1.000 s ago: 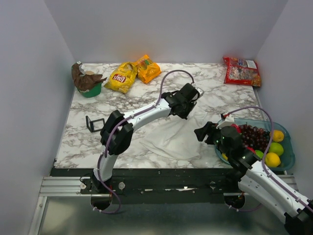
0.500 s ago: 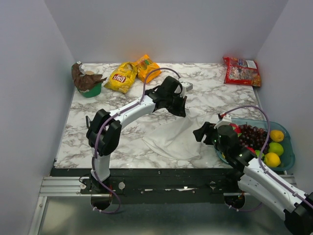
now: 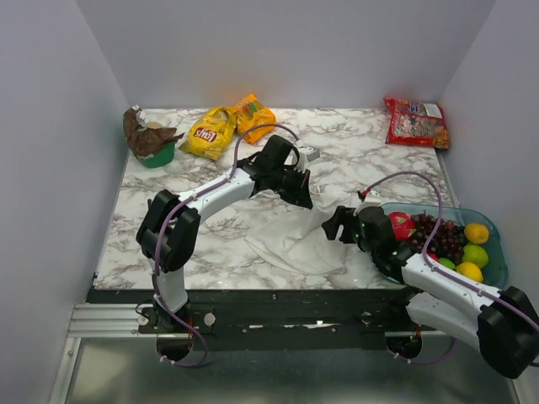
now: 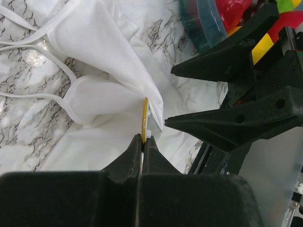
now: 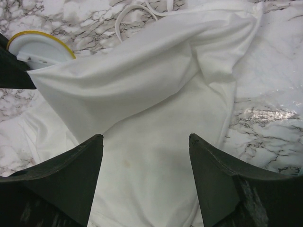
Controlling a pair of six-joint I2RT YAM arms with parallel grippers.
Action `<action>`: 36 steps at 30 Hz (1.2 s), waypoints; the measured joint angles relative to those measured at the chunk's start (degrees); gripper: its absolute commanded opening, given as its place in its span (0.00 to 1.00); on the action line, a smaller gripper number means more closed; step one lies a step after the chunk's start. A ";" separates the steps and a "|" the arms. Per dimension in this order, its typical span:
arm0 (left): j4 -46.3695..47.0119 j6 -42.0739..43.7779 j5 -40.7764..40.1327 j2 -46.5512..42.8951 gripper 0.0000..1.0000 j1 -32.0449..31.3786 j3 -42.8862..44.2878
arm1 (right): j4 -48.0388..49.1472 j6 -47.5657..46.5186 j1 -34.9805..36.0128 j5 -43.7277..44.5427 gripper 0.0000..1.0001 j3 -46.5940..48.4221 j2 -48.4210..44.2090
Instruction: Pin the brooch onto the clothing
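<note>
while left gripper (image 4: 142, 140) pinches brooch (image 4: 144, 116) edge-on (disc pointing straight ahead) | clothing (image 4: 97, 42) fold touching its tip | right gripper (image 5: 144, 138) spread, facing opposite

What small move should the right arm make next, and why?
Probably ease the open right gripper forward and close on the raised fold of the white clothing, steadying it: the shut left gripper holds the brooch at that fold's edge.

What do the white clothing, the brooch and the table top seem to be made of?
Clothing: thin matte white fabric; it folds softly.
Brooch: hard disc, white face, gold rim; metal or plastic, unclear.
Table top: glossy, grey-veined marble look; stone or laminate.
</note>
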 measured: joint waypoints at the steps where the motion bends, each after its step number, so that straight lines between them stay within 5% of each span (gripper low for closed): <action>1: 0.31 -0.17 0.42 -0.31 0.00 0.37 -0.52 | 0.87 -0.52 0.00 -0.13 0.81 0.00 0.68; 23: 1.77 -0.85 5.60 -0.52 0.00 2.51 -0.98 | 18.95 -17.42 0.00 -12.22 0.77 0.70 11.23; 36: 1.51 -0.85 6.54 -0.52 0.00 2.58 -0.98 | 21.59 -18.64 0.00 -12.13 0.31 2.82 17.14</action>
